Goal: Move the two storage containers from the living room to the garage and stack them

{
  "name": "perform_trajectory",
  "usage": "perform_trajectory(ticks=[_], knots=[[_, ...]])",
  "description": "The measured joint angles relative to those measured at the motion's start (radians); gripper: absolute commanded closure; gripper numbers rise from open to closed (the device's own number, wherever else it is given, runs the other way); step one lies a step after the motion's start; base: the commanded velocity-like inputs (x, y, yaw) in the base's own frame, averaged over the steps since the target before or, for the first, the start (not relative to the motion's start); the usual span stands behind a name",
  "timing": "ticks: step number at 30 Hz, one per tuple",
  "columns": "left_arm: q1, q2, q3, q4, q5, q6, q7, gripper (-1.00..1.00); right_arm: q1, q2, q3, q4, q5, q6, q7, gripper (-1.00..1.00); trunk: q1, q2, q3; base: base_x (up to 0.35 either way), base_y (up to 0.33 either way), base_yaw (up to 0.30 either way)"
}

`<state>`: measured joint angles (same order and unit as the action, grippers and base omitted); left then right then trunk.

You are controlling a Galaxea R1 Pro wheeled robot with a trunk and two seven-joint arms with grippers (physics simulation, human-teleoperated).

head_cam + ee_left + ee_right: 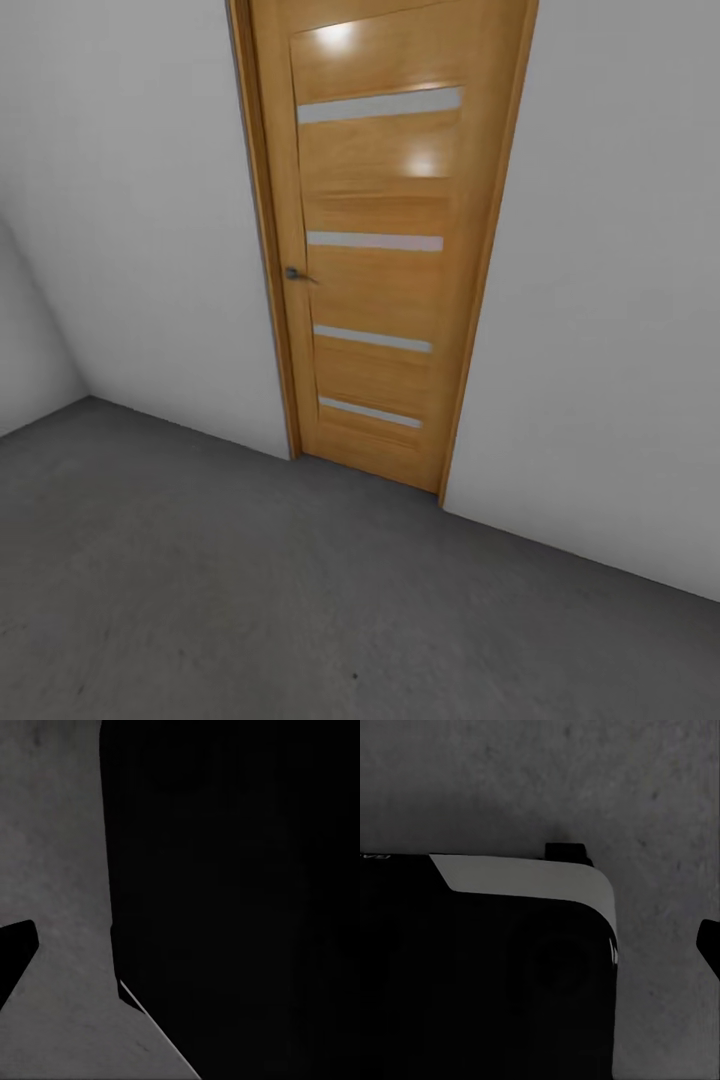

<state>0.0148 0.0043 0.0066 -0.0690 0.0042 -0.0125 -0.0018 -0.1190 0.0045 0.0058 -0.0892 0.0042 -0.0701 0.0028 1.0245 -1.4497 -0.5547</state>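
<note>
The two storage containers are out of view, and so is the living room. I am in the garage, facing a wooden door [380, 280] set in a plain white wall [600, 300], with the dark-grey concrete floor [250, 600] in front of it. In the left wrist view one dark fingertip [13, 952] pokes in over the floor [60, 870]. The right wrist view has a dark fingertip [709, 945] at its edge, also over the concrete floor [585, 787]. Nothing is seen between the fingers, and the gap between them is not visible.
The door is closed, with a small dark handle [293, 272] and several pale glass strips. A wall corner lies to the far left [40, 380]. My own dark body [240, 900] fills much of the left wrist view; a dark, white-trimmed part [525, 881] sits in the right.
</note>
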Motion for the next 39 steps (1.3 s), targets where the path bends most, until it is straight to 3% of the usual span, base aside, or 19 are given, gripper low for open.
perform_trajectory(ticks=[19, 26, 39], knots=[[0.000, 0.000, 0.000, 0.000, 0.000, 0.000, 0.000, -1.00, 0.000, -0.006, 0.002, 0.002, 0.001, 0.000, 0.007, -1.00, 0.000, 0.000, 0.000, 0.286, 0.226, -0.103], [0.000, 0.000, 0.000, 0.000, 0.000, 0.000, 0.000, -1.00, 0.000, -0.007, 0.006, 0.001, 0.042, -0.002, 0.005, -1.00, 0.000, 0.000, 0.000, 0.286, 0.225, -0.002], [0.000, 0.000, 0.000, 0.000, 0.000, 0.000, 0.000, -1.00, 0.000, -0.001, 0.005, 0.001, 0.046, -0.002, 0.003, -1.00, 0.000, 0.000, 0.000, 0.286, 0.226, -0.122]])
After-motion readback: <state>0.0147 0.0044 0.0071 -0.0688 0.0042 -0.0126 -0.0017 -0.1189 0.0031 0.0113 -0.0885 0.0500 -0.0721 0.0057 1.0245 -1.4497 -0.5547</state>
